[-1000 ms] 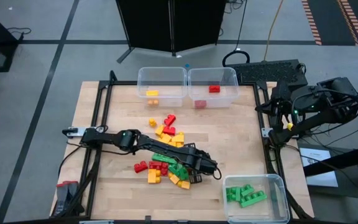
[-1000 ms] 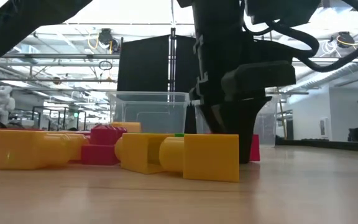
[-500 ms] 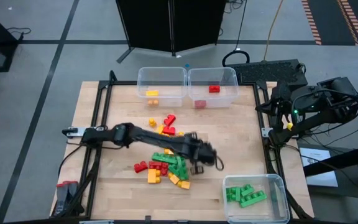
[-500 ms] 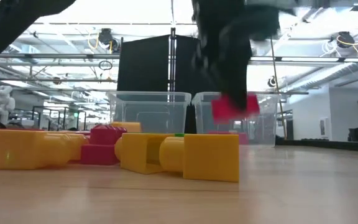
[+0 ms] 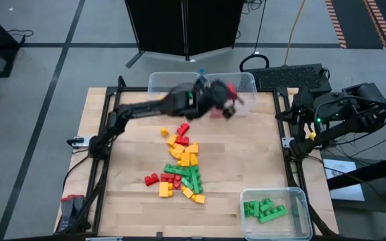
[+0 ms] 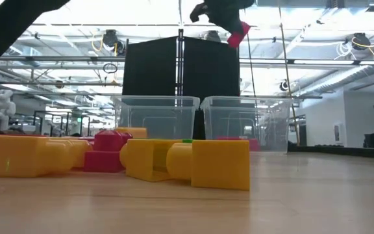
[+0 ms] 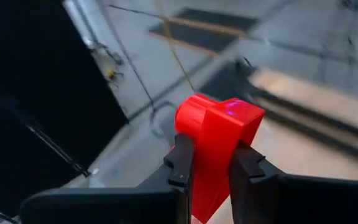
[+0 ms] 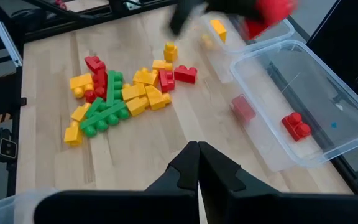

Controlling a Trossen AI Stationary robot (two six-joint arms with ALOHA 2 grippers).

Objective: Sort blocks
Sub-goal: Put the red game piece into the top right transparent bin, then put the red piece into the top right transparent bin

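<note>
Green bin (image 5: 304, 201): clear, lower right of the high view, at the table's near right corner; holds green blocks (image 5: 265, 210) only.
Pile (image 5: 181, 166): loose red, yellow and green blocks, centre of the high view, running from mid-table toward the near edge. In the low view the nearest are yellow pieces (image 6: 193, 163) lying on the wood, with a red one (image 6: 108, 152) behind them.
Table (image 5: 246, 154): bare wood to the right of the pile.
Left gripper (image 5: 228, 100): upper centre of the high view, blurred, raised over the right far bin. Fingers (image 7: 180, 163) clamped on a red block (image 7: 216, 140), which stands out past the tips. In the low view the block (image 6: 237, 34) shows at the top centre, well above the bins.
Left far bin (image 5: 154, 83): clear, upper centre; yellow blocks (image 5: 164, 102) inside.
Right far bin (image 5: 249, 82): clear, touching the left one; a red block (image 8: 296, 126) lies inside.
Right gripper (image 8: 197, 163): parked off the table's right edge, upper right of the high view; fingers together, nothing between them.
</note>
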